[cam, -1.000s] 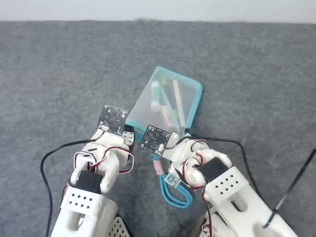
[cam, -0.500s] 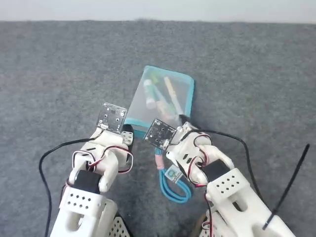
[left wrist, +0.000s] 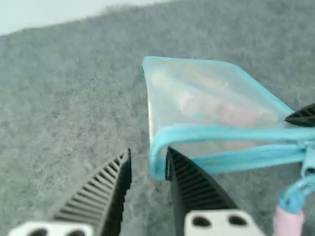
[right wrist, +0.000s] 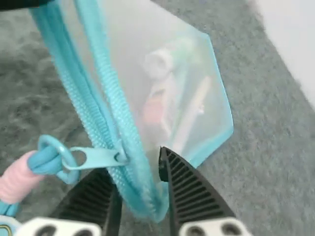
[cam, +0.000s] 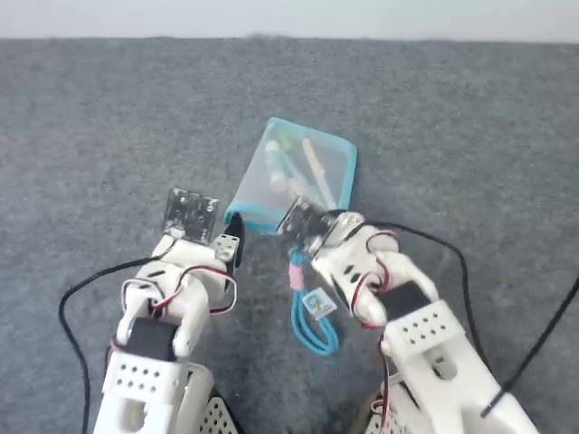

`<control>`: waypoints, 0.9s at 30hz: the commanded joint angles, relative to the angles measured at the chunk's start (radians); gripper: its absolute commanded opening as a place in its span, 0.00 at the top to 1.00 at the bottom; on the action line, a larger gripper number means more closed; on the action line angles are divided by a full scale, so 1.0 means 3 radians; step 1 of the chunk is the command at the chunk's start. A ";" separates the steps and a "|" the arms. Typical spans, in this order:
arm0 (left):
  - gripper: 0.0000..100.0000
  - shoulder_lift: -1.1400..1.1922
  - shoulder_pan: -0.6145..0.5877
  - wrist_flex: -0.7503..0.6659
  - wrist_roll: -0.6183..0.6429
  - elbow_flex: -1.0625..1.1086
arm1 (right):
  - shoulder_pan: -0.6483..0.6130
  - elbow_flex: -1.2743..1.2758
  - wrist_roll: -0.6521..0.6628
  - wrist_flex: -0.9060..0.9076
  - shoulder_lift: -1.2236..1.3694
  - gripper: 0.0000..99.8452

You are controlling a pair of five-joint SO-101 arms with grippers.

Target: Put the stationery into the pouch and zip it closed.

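A translucent pouch (cam: 303, 163) with teal trim lies mid-table, and pens and a glue stick (cam: 291, 170) show through its wall. My right gripper (cam: 317, 215) is at the pouch's near edge, shut on the teal zipper strip (right wrist: 129, 162) beside the zip pull (right wrist: 93, 157). Inside the pouch (right wrist: 162, 64) the stationery (right wrist: 165, 101) is visible. My left gripper (left wrist: 147, 153) stands open at the pouch's near left corner (left wrist: 156, 164), which touches one finger (left wrist: 189, 184). In the high view the left gripper (cam: 233, 228) sits right at that corner.
A teal cord loop (cam: 312, 330) with a pink bead (cam: 296, 276) and a small tag (cam: 317, 303) trails from the zip pull toward the arms. Grey carpet (cam: 109, 117) covers the table, with a pale wall edge at the back.
The pouch has shifted left and slightly away. My right gripper has pushed forward along its near edge. My left arm has risen a little, still at the pouch's corner.
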 commanded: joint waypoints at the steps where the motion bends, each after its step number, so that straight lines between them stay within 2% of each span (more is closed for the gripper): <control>1: 0.87 -0.0588 -0.0010 0.0235 -0.0046 -0.0023 | 0.0304 -0.0435 -0.0302 -0.0079 0.0509 0.99; 5: 0.87 -0.1171 0.0010 0.0455 -0.0118 0.0115 | 0.0448 -0.0690 -0.0665 -0.0049 0.0923 0.99; 7: 0.87 -0.1325 0.0174 0.0522 -0.0215 0.0222 | 0.0448 -0.0747 -0.0716 -0.0013 0.0974 0.99; 11: 0.87 -0.1243 0.0675 0.0537 -0.0261 0.0366 | 0.0386 -0.0818 -0.0742 0.0355 0.0770 0.99; 14: 0.86 -0.1054 0.0890 0.0450 -0.0343 0.0381 | 0.0243 -0.0813 -0.0747 0.0678 0.0448 0.99; 18: 0.86 -0.0798 0.0793 0.0297 -0.0348 0.0376 | 0.0079 -0.0757 -0.0752 0.0939 0.0130 0.99; 22: 0.87 -0.0747 0.0527 0.0179 -0.0332 0.0391 | 0.0069 -0.0557 -0.0752 0.0877 0.0008 0.99; 27: 0.87 -0.0829 0.0445 0.0143 -0.0327 0.0448 | 0.0069 -0.0501 -0.0752 0.0852 0.0013 0.99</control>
